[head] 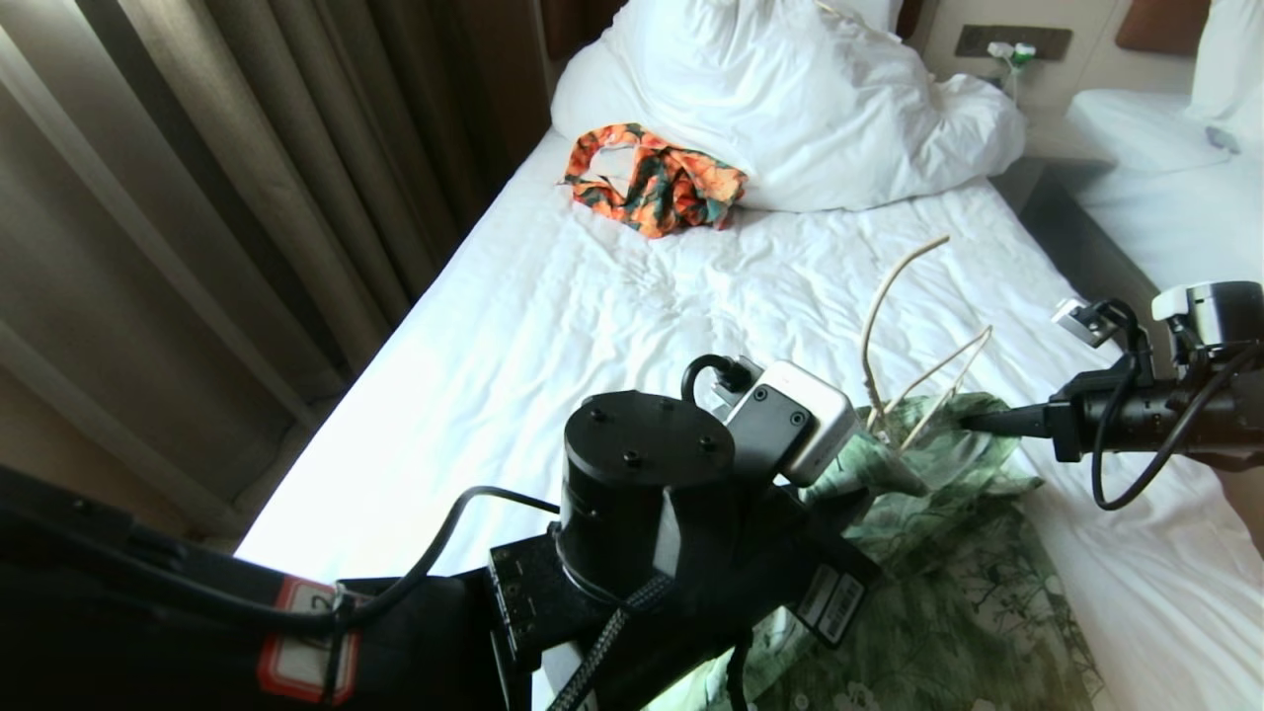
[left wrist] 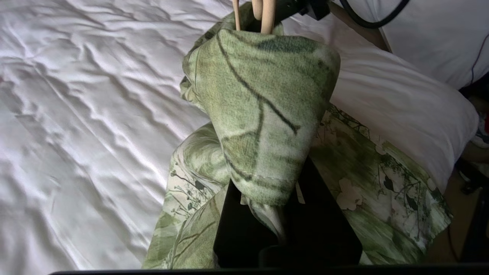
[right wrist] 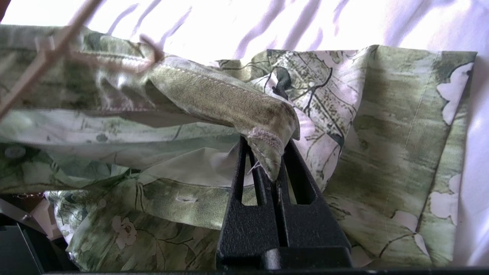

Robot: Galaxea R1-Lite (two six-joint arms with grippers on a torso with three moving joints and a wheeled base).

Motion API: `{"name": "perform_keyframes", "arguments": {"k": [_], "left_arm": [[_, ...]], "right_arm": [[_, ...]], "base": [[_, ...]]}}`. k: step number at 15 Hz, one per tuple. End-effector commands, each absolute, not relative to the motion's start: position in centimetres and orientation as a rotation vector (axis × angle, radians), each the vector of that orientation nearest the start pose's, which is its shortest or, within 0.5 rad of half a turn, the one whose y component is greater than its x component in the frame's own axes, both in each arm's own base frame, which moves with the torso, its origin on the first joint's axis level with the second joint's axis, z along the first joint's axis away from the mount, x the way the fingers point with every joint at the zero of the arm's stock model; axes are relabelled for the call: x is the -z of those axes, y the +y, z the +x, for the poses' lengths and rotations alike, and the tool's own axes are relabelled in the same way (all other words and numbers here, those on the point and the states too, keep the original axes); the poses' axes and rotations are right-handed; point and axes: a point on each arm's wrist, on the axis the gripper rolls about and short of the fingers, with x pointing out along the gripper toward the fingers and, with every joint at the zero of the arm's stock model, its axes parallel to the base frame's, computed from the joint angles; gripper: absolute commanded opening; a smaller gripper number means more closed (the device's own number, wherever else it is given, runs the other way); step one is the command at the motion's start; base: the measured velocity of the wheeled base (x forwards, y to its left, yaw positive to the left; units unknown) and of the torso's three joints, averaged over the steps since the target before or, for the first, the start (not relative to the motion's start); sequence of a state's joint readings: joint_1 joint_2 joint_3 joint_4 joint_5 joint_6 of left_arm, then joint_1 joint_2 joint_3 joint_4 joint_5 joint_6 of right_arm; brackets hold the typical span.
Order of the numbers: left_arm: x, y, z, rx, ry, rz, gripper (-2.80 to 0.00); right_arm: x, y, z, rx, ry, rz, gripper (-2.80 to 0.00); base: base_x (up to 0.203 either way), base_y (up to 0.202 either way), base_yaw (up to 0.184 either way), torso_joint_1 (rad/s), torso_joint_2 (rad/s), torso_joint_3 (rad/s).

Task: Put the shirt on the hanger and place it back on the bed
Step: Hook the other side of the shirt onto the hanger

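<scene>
1. On the bed (head: 553, 326), a wrinkled white sheet runs from the near edge up to a heaped white duvet (head: 790, 109) by the headboard end.
2. Beside the duvet lies a crumpled orange-and-green garment (head: 652, 183), well apart from the work going on at the near end.
3. Brown curtains (head: 247, 178) hang along the left of the bed; a second white bed (head: 1145, 148) stands across a narrow gap to the right, with a wall socket panel (head: 1012, 41) above the space between them.
4. At the near right of the sheet, the shirt (head: 948, 553), pale green with white flowers and dark branches, lies partly spread and partly lifted into a bunch.
5. The left gripper (left wrist: 280, 221) is clamped on a thick fold of the shirt, which drapes over its dark fingers.
6. The right gripper (right wrist: 269, 172), reaching in from the right, has its jaws pinched tight on a stitched corner of the shirt.
7. The hanger (head: 913, 336), a thin cream frame, stands tilted above the sheet, its lower end buried in the raised cloth between the two grippers.
</scene>
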State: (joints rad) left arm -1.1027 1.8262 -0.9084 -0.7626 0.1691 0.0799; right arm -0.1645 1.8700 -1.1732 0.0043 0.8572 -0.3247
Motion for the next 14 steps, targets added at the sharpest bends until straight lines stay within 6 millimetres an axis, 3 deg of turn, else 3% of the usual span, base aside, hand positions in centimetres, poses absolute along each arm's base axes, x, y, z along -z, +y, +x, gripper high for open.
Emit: {"name": "perform_keyframes", "arguments": {"k": [1, 14], "left_arm": [[-18.1, -30.5, 14.9, 0.961, 0.091, 0.170, -2.80], [-15.1, -30.2, 15.1, 0.936, 0.184, 0.219, -2.80]], "right_arm": [[-17.2, -3.9, 34.2, -0.757, 0.502, 0.046, -2.80], [-19.8, -4.1, 33.1, -0.731, 0.456, 0.059, -2.80]], "base": [[0.000, 0.000, 0.000, 0.000, 0.00, 0.000], [0.000, 0.000, 0.000, 0.000, 0.00, 0.000]]}}
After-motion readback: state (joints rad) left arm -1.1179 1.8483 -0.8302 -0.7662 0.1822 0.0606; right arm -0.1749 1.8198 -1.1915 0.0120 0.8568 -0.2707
